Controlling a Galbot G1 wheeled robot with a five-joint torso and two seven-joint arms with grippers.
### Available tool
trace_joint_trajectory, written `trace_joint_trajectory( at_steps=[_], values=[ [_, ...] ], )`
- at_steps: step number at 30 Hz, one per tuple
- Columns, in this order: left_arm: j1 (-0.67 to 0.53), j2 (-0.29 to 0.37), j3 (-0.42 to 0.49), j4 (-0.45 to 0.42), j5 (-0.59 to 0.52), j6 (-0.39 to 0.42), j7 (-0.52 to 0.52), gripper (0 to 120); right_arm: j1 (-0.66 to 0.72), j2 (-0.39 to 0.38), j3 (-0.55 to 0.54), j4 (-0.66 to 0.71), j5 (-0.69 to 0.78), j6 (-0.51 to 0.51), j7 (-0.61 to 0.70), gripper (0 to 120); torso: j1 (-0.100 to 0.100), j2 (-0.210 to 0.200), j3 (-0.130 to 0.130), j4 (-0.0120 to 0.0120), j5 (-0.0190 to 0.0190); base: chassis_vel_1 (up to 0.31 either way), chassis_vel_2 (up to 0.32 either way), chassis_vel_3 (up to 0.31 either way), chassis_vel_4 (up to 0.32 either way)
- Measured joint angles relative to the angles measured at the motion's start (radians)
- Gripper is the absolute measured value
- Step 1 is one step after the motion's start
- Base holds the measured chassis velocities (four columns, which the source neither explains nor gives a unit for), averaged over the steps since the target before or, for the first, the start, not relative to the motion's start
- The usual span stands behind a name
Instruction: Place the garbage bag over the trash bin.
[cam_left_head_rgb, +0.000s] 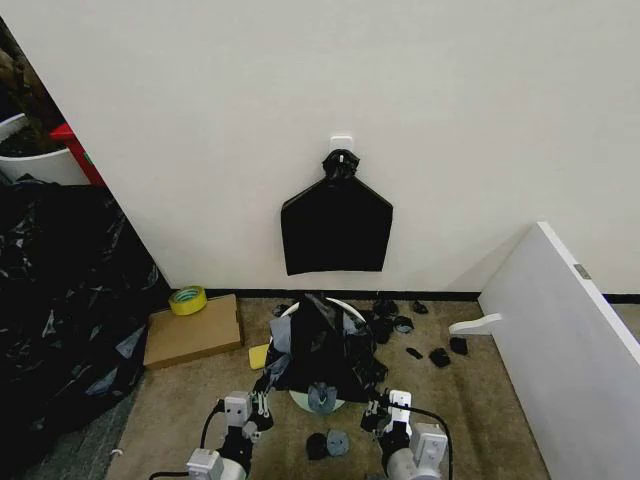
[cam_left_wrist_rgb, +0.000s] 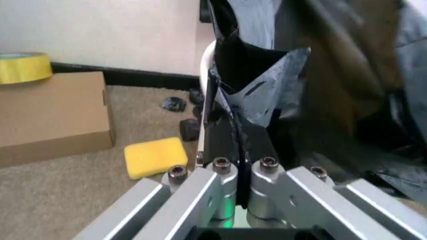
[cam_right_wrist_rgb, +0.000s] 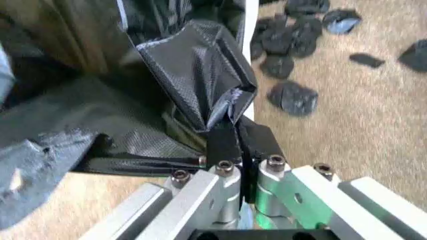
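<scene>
We're pinching the garbage bag (cam_left_head_rgb: 322, 345) on both sides. Left hand (cam_left_wrist_rgb: 237, 150) is clamped shut on a fold of bag edge; right hand (cam_right_wrist_rgb: 233, 137) is clamped on the opposite edge. Each hand is gripping near the rim of the trash bin (cam_left_head_rgb: 300, 402), prob. to spread the mouth wide enough to pull over. The bag is draping loose over the bin on the floor by the wall, w/ white rim peeking out — not seated yet. Black scraps (cam_left_head_rgb: 415, 335), a yellow sponge (cam_left_wrist_rgb: 155, 156) & a cardboard box (cam_left_head_rgb: 192, 330) are lying beside it.
</scene>
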Motion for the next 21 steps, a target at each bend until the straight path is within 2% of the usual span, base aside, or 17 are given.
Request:
trace_joint_trajectory(
  at_steps=[8, 21],
  values=[
    [0.005, 0.007, -0.003, 0.009, -0.003, 0.016, -0.006, 0, 0.035, 0.003, -0.010, -0.049, 0.008, -0.017, 0.002, 0, 0.000, 0.000, 0.000, 0.0001, 0.0000, 0.000, 0.000, 0.000, 0.000],
    [-0.210, 0.000, 0.024, 0.171, -0.045, 0.063, -0.020, 0, 0.122, 0.044, -0.021, -0.150, 0.006, -0.028, -0.011, 0, 0.000, 0.000, 0.000, 0.0000, 0.0000, 0.000, 0.000, 0.000, 0.000]
  ],
)
